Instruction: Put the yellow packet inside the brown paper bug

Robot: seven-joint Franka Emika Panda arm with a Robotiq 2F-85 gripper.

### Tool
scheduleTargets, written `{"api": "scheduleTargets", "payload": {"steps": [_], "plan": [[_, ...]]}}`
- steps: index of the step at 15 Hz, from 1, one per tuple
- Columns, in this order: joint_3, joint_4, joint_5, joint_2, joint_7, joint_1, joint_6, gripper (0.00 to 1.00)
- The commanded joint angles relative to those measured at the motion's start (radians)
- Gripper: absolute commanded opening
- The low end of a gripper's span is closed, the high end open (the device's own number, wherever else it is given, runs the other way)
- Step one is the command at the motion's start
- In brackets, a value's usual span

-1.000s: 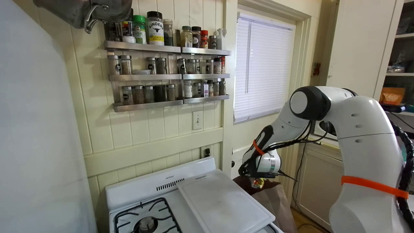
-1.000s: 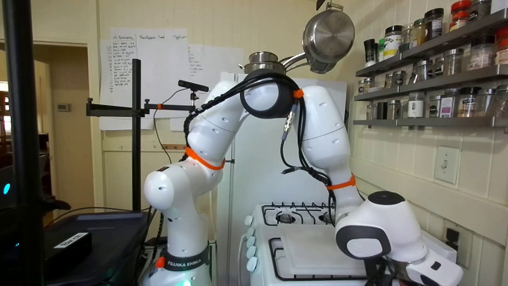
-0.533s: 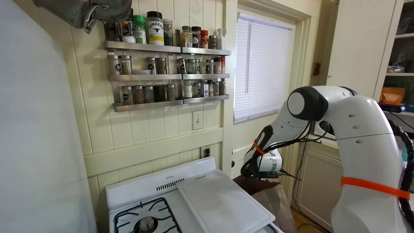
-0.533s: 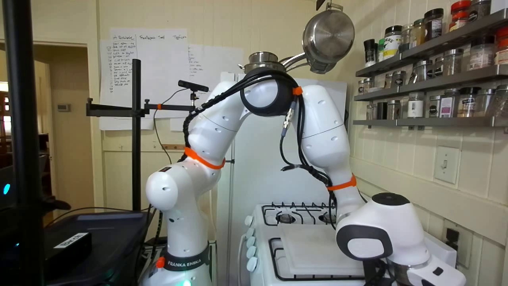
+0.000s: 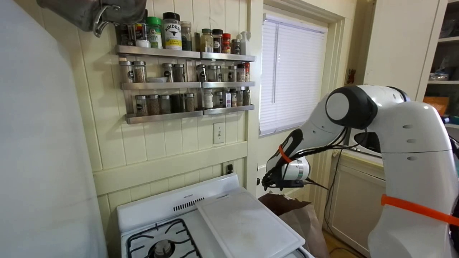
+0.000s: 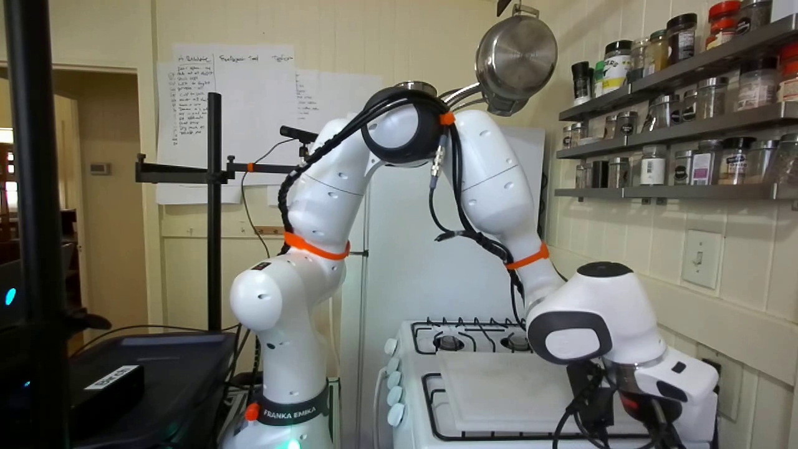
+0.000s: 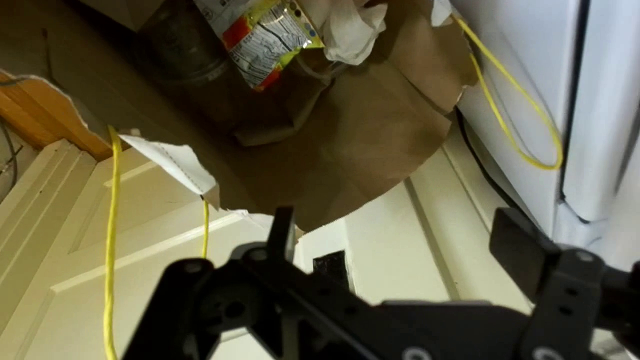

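The brown paper bag (image 7: 345,145) stands open, and its inside fills the upper middle of the wrist view. In an exterior view its torn rim and side (image 5: 303,222) show beside the stove. The yellow packet (image 7: 272,42), with red patches and a printed silver label, lies inside the bag, partly cut off by the frame's top edge. My gripper (image 7: 397,230) is open, its fingers wide apart with nothing between them. In an exterior view the gripper (image 5: 274,187) is above the bag's opening, apart from it. The packet is hidden in both exterior views.
White crumpled paper (image 7: 352,32) and a dark jar-like container (image 7: 185,50) lie in the bag. Yellow cord handles (image 7: 520,95) stick out from its rim. The white stove (image 5: 215,195) with a white board (image 5: 251,222) stands beside the bag; spice shelves (image 5: 161,86) hang above.
The packet showed under my gripper at the bag's mouth one second ago; it now lies in the bag, let go. The gripper dipped slightly, then rose above the rim.
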Motion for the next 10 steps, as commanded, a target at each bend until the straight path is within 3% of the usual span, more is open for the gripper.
{"api": "scheduleTargets", "payload": {"steps": [1, 6, 7, 10], "plan": [[-0.078, -0.059, 0.001, -0.131, -0.019, 0.083, -0.088, 1.00], [-0.229, -0.099, -0.119, -0.243, 0.029, 0.217, -0.159, 1.00], [-0.201, -0.049, -0.047, -0.181, -0.012, 0.198, -0.124, 1.00], [-0.235, -0.073, -0.089, -0.219, 0.002, 0.224, -0.136, 1.00]]}}
